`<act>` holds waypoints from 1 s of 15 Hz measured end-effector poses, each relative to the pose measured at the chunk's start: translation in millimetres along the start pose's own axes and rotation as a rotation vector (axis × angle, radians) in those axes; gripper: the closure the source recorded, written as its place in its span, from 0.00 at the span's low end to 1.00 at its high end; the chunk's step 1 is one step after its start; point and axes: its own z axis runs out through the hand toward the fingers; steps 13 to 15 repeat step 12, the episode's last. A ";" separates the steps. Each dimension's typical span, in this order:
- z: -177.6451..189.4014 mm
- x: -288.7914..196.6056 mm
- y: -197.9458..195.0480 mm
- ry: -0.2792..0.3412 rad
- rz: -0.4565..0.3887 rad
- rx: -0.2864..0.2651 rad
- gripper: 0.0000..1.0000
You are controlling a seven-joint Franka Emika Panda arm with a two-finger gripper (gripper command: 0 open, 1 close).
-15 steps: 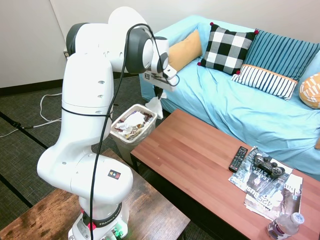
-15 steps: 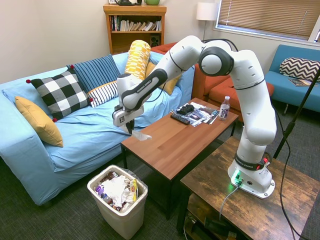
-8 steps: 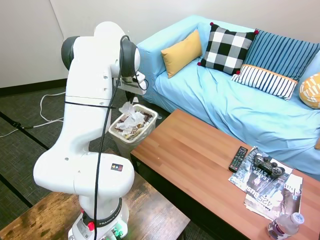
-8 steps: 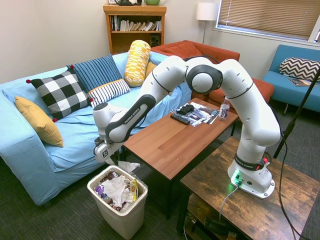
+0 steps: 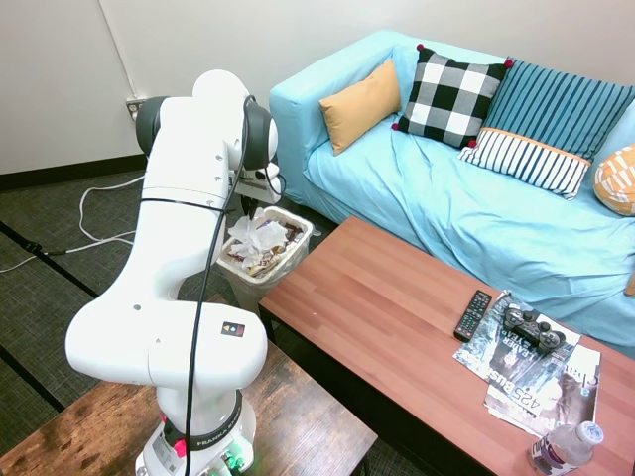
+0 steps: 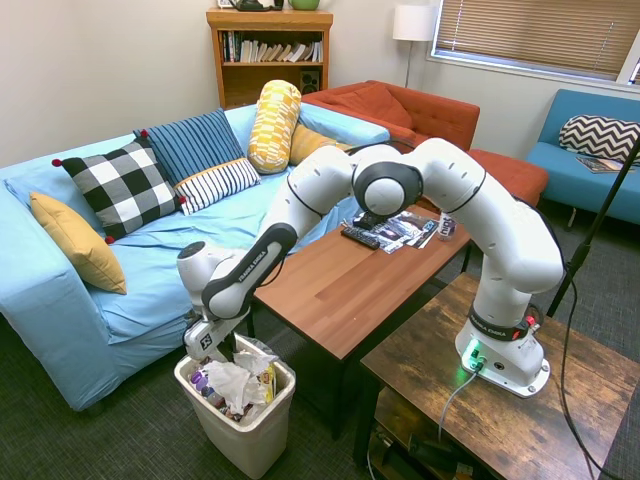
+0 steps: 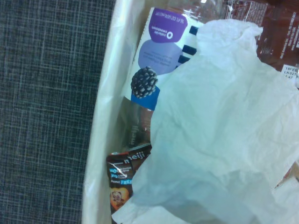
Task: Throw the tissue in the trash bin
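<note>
First exterior view: my white arm bends down over the trash bin [image 5: 243, 286], which stands on the dark carpet off the 10 o'clock corner of the wooden table [image 5: 377, 307]. My fingers [image 5: 260, 198] hang just above the bin's 11 o'clock rim, mostly hidden behind my wrist. I cannot tell whether they are released or clenched. The tissue [image 5: 256, 234], crumpled and white, sits on top of the rubbish inside the bin. At the table's 4 o'clock end lie a remote [image 5: 472, 314], a game controller [image 5: 531, 327] on magazines [image 5: 526, 382], and a water bottle [image 5: 564, 448]. A blue sofa [image 5: 446, 208] runs along the table's 1 o'clock side.

Second exterior view: from the opposite side, my fingers [image 6: 212, 352] are low over the bin [image 6: 250, 440], at its 10 o'clock rim. The tissue [image 6: 232, 380] rests inside, on wrappers. The table [image 6: 340, 280] is at the bin's 2 o'clock.

Wrist view: the tissue [image 7: 210, 140] fills most of the picture, wrinkled, lying over a purple-and-blue berry packet [image 7: 159, 60] and a dark wrapper [image 7: 122, 179]. The bin's white liner [image 7: 100, 130] borders grey carpet [image 7: 46, 93].
</note>
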 end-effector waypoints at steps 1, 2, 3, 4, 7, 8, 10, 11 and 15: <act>3.2 -0.2 -0.5 -0.002 0.000 -0.004 0.00; 5.0 -1.2 -0.9 -0.004 -0.002 -0.008 0.00; 5.3 -2.6 -1.3 -0.005 -0.004 -0.012 0.00; 5.0 -3.6 -1.6 -0.006 -0.005 -0.017 0.00; 5.1 -1.9 -0.5 -0.006 -0.003 -0.027 0.00; 5.0 -0.9 -0.2 -0.005 -0.002 -0.028 0.00; 3.3 0.1 -0.8 -0.005 -0.001 -0.029 0.00; 1.6 0.7 -1.4 -0.004 -0.001 -0.030 0.00; -0.4 2.2 -2.1 -0.003 0.001 -0.029 0.00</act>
